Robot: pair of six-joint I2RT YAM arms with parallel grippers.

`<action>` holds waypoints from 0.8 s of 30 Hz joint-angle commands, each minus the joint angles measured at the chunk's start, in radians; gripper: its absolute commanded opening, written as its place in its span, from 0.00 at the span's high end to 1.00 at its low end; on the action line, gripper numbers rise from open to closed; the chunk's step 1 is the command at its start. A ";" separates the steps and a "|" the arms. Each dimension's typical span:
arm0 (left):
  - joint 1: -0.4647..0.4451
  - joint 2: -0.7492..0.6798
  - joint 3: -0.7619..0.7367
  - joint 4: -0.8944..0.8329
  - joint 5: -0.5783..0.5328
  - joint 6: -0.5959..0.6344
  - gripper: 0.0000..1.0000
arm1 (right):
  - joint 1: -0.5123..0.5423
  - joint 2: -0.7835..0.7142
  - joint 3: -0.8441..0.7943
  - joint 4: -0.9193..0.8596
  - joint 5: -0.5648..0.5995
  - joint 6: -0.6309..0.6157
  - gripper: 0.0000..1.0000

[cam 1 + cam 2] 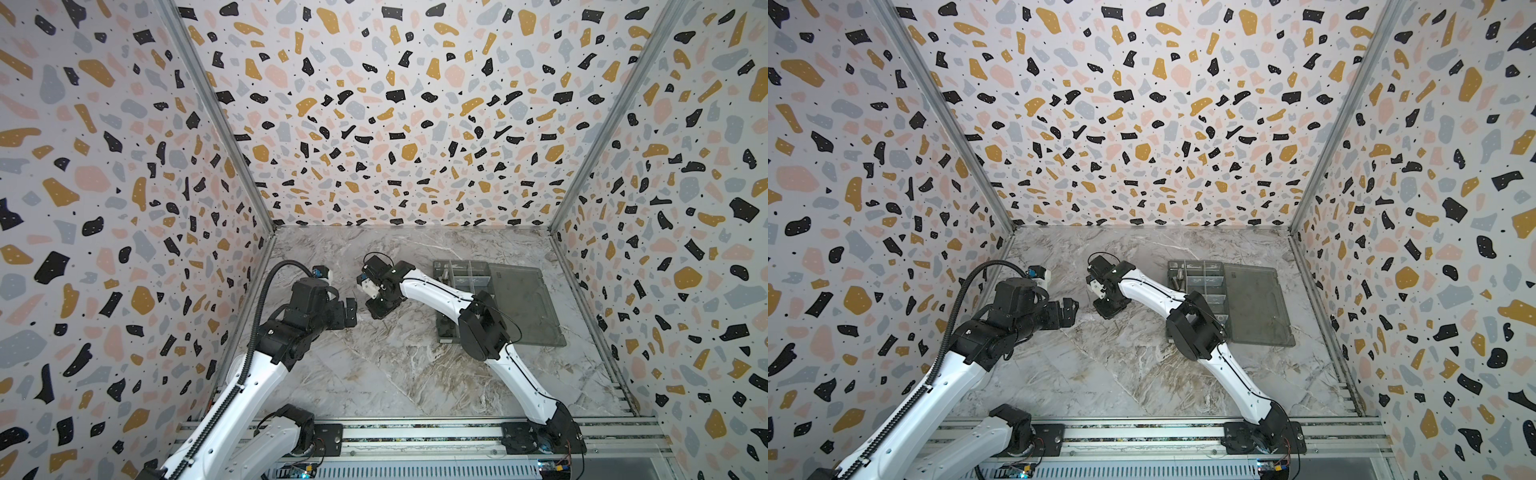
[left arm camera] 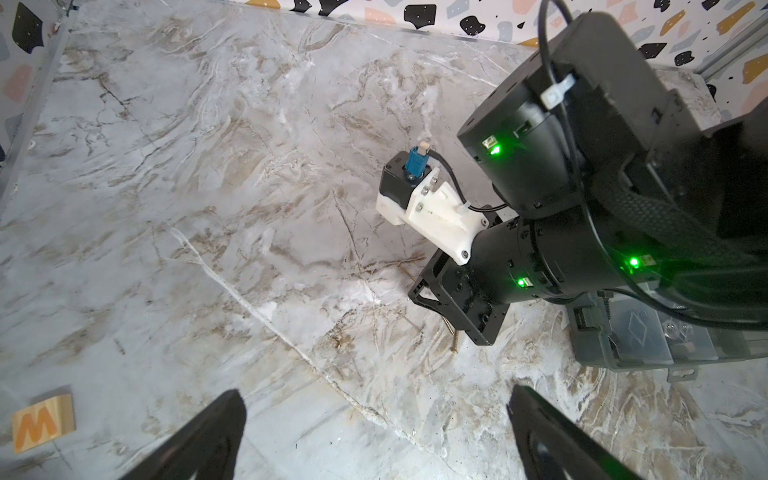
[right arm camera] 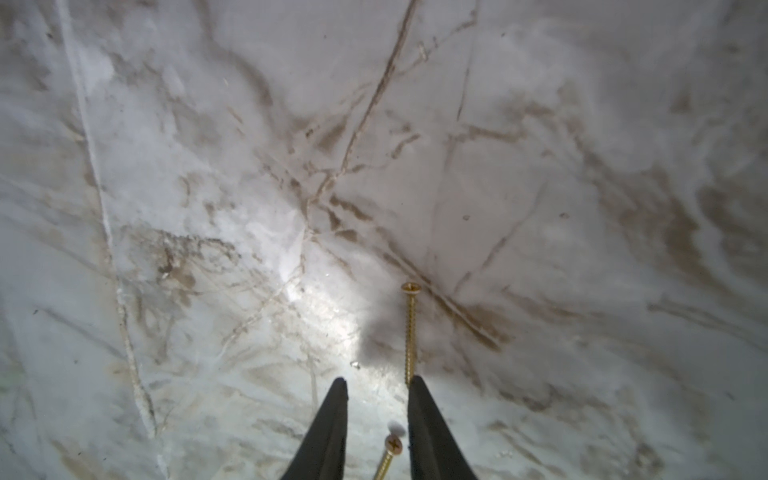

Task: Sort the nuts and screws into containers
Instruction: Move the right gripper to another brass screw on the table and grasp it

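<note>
Hovering low over the counter, the right gripper has its fingers only a little apart. A brass screw lies in the gap, not yet pinched as far as I can see. A second brass screw lies just beyond one fingertip. The left gripper hangs nearby, fingers spread wide and empty. I judge this is the pick-up step. Next the fingers must close on the shaft, then lift and carry it to the open organiser box on the right.

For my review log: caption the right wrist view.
Right gripper, fingers parted, straddling one brass screw on marble table; second screw beyond.
</note>
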 commanded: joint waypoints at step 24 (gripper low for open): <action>0.007 -0.022 0.011 -0.010 -0.021 0.032 0.00 | 0.045 0.038 0.005 -0.054 0.063 -0.023 1.00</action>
